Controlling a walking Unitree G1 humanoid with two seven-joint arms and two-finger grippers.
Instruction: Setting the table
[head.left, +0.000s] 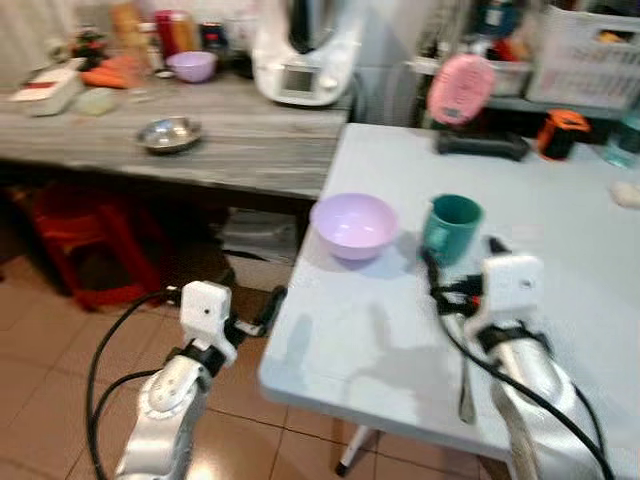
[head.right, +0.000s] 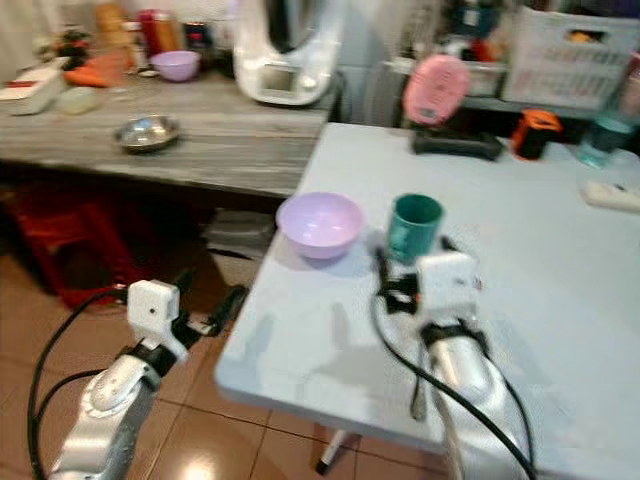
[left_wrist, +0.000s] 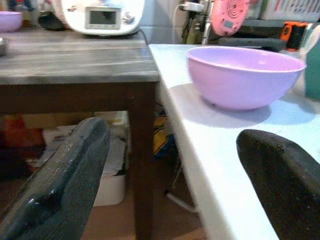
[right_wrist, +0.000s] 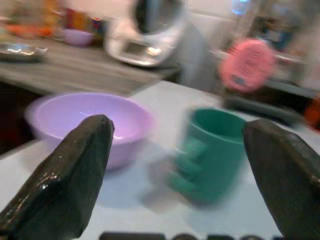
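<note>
White table (head.left: 560, 250), lilac bowl (head.left: 354, 225) beside teal cup (head.left: 452, 228); spoon (head.left: 467, 385)

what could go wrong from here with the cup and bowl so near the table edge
The right gripper is open and lined up on the green cup; the wrist view is blurred, so a fast approach might knock the cup over. The lilac bowl sits near the white table edge beside the cup, so a sideways nudge may push it off. The left gripper hangs open beside that edge and might catch it if lowered.

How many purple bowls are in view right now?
2. A large purple bowl on the white table beside the green mug; a small purple bowl on the grey counter. Clutter may hide others.
</note>
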